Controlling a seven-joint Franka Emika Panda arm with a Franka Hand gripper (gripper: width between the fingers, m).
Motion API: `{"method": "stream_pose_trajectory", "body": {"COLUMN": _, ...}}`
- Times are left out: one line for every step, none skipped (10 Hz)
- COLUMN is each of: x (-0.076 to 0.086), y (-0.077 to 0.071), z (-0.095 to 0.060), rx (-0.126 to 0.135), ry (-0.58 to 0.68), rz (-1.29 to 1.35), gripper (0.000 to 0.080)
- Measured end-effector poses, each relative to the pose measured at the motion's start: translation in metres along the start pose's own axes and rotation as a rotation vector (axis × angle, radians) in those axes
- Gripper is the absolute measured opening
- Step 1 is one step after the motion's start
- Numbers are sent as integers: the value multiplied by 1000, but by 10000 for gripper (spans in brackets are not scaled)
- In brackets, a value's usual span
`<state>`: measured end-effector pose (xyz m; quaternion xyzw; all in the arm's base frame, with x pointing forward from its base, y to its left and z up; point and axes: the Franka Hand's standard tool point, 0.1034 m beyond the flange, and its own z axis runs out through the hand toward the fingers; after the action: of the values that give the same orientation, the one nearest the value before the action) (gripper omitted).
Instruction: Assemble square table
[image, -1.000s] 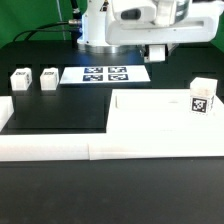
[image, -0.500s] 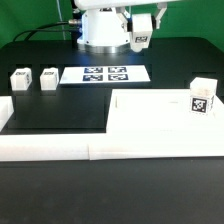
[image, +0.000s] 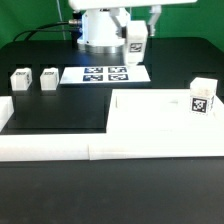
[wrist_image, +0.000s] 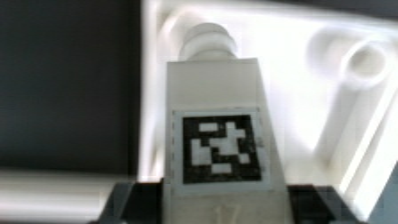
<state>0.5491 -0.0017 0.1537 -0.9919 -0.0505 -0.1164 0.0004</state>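
Observation:
My gripper (image: 134, 24) is shut on a white tagged leg (image: 133, 43) and holds it in the air above the far end of the marker board (image: 103, 74). In the wrist view the leg (wrist_image: 217, 120) runs out from between my fingers (wrist_image: 139, 205), tag facing the camera, its screw tip (wrist_image: 208, 40) pointing away. The thick white square tabletop (image: 150, 118) lies at the exterior view's right, and part of it shows behind the leg (wrist_image: 347, 110). One leg (image: 201, 97) stands at its far right. Two more legs (image: 20, 79) (image: 48, 78) stand on the black table at the left.
A low white border wall (image: 60, 150) runs along the front and left around a black area. The robot's white base (image: 100, 28) stands behind the marker board.
The arm's body has lifted almost out of view. The held leg has moved toward the exterior view's left, and it has come higher.

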Motion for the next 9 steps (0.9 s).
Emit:
{"method": "stream_pose_trajectory", "body": {"x": 25, "y": 19, "z": -12, "rx": -11, "ry": 38, "rz": -14, "gripper": 291}}
{"method": "stream_pose_trajectory", "body": {"x": 46, "y": 30, "z": -19, "rx": -24, "ry": 116, "rz": 5, "gripper": 291}}
{"method": "stream_pose_trajectory", "body": {"x": 42, "y": 32, "z": -16, "rx": -49, "ry": 177, "rz": -1, "gripper": 291}}
{"method": "stream_pose_trajectory", "body": {"x": 39, "y": 38, "z": -16, "rx": -84, "ry": 245, "rz": -16, "gripper": 291}}
{"method": "stream_pose_trajectory", "body": {"x": 38, "y": 47, "z": -19, "rx": -129, "ry": 321, "rz": -27, "gripper": 291}}
{"method": "stream_pose_trajectory", "body": {"x": 36, "y": 54, "z": -19, "rx": -165, "ry": 377, "rz": -32, "gripper": 291}}
{"method": "stream_pose_trajectory", "body": {"x": 33, "y": 57, "z": -16, "rx": -175, "ry": 387, "rz": -33, "gripper": 291}}
{"method": "stream_pose_trajectory", "body": {"x": 33, "y": 54, "z": -13, "rx": -170, "ry": 378, "rz": -36, "gripper": 291}}
{"method": "stream_pose_trajectory", "body": {"x": 32, "y": 52, "z": -1, "rx": -169, "ry": 366, "rz": -46, "gripper": 291}}
